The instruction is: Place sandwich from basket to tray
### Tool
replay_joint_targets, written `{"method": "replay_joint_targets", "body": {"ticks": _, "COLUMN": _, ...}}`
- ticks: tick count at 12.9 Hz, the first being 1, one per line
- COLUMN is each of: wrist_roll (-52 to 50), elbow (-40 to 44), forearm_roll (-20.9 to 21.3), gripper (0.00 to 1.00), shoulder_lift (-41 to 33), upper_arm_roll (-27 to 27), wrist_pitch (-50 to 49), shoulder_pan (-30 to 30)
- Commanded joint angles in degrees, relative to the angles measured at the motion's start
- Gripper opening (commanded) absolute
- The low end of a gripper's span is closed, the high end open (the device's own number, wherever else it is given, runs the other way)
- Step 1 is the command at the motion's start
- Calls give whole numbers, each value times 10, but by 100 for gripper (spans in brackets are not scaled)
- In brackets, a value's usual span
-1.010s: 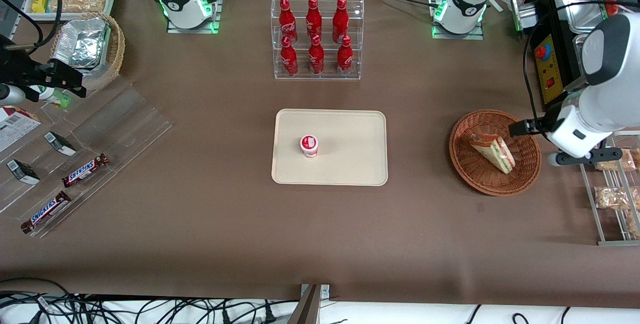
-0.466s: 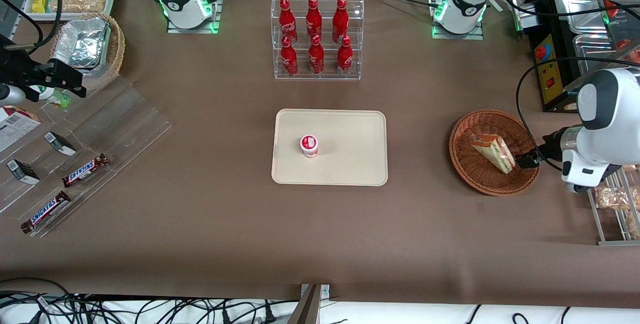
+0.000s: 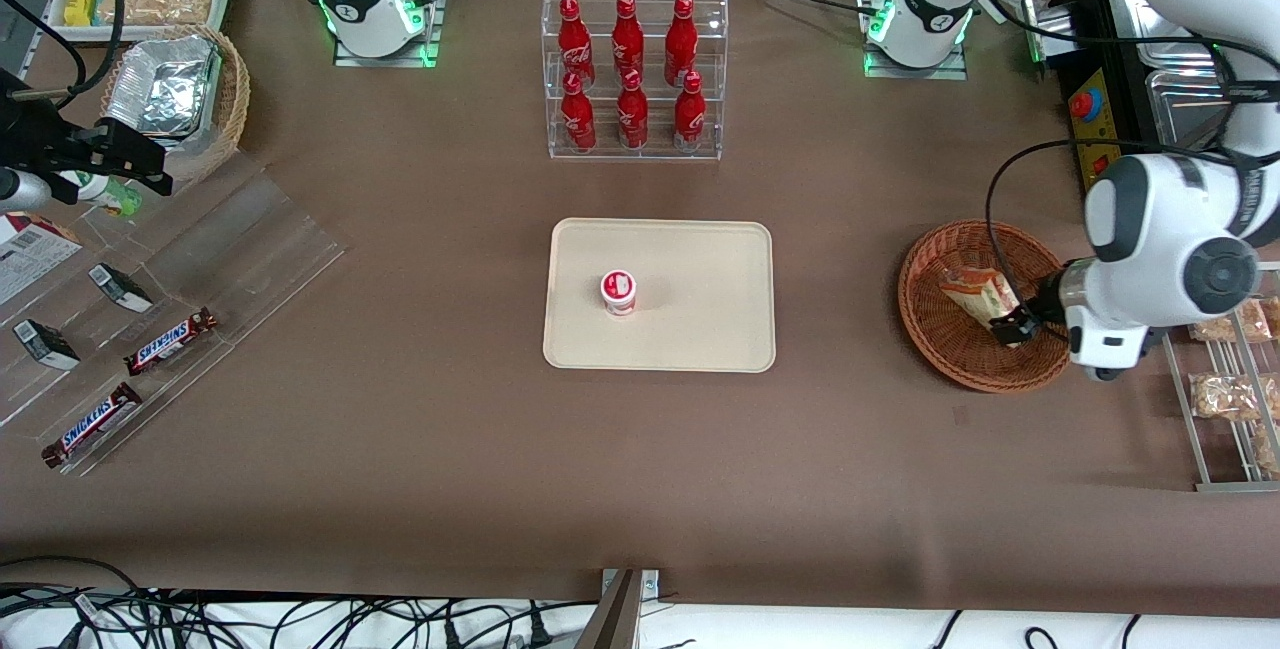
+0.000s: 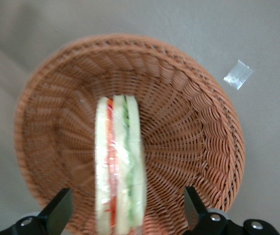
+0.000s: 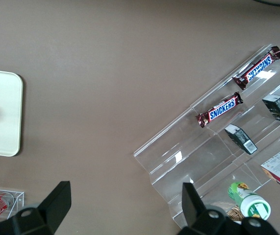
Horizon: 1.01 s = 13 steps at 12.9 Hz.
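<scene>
We see the gripper [image 4: 125,218] over the wicker basket [image 4: 198,142], its jaws spread wide to either side of the sandwich [image 4: 118,166], not gripping it.

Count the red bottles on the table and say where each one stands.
6, all in the clear rack, farther from the front camera than the tray: three on its upper step, three on its lower step. None seems hidden. The gripper hovers over the basket, jaws open around the sandwich.
</scene>
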Motion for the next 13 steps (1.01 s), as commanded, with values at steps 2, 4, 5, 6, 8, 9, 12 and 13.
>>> {"method": "replay_joint_targets", "body": {"ticks": 2, "wrist_roll": -36, "elbow": -76, "forearm_roll": 32, "gripper": 100, "shoulder_lift": -27, "upper_arm_roll": -2, "wrist_pitch": 59, "shoulder_pan": -5}}
{"method": "replay_joint_targets", "body": {"ticks": 4, "wrist_roll": -36, "elbow": -84, "forearm_roll": 46, "gripper": 100, "shoulder_lift": -27, "upper_arm_roll": -2, "wrist_pitch": 62, "shoulder_pan": -5}}
{"method": "replay_joint_targets", "body": {"ticks": 5, "wrist_roll": -36, "elbow": -85, "forearm_roll": 46, "gripper": 100, "shoulder_lift": -28, "upper_arm_roll": -2, "wrist_pitch": 62, "shoulder_pan": -5}}
{"method": "replay_joint_targets", "body": {"ticks": 6, "wrist_roll": -36, "elbow": -88, "forearm_roll": 46, "gripper": 100, "shoulder_lift": -28, "upper_arm_roll": -2, "wrist_pitch": 62, "shoulder_pan": -5}}
{"method": "replay_joint_targets", "body": {"ticks": 8, "wrist_roll": -46, "elbow": -90, "forearm_roll": 46, "gripper": 100, "shoulder_lift": -27, "upper_arm_roll": -2, "wrist_pitch": 62, "shoulder_pan": -5}}
{"method": "replay_joint_targets", "body": {"ticks": 9, "wrist_roll": -55, "elbow": -92, "forearm_roll": 46, "gripper": 90, "shoulder_lift": -27, "upper_arm_roll": -2, "wrist_pitch": 62, "shoulder_pan": -5}}
{"method": "replay_joint_targets", "body": {"ticks": 12, "wrist_roll": -58, "elbow": -93, "forearm_roll": 46, "gripper": 47, "shoulder_lift": -27, "upper_arm_roll": -2, "wrist_pitch": 62, "shoulder_pan": -6}}
{"method": "replay_joint_targets", "body": {"ticks": 13, "wrist_roll": -58, "elbow": -93, "forearm_roll": 46, "gripper": 42, "shoulder_lift": -26, "upper_arm_roll": -2, "wrist_pitch": 62, "shoulder_pan": -6}}
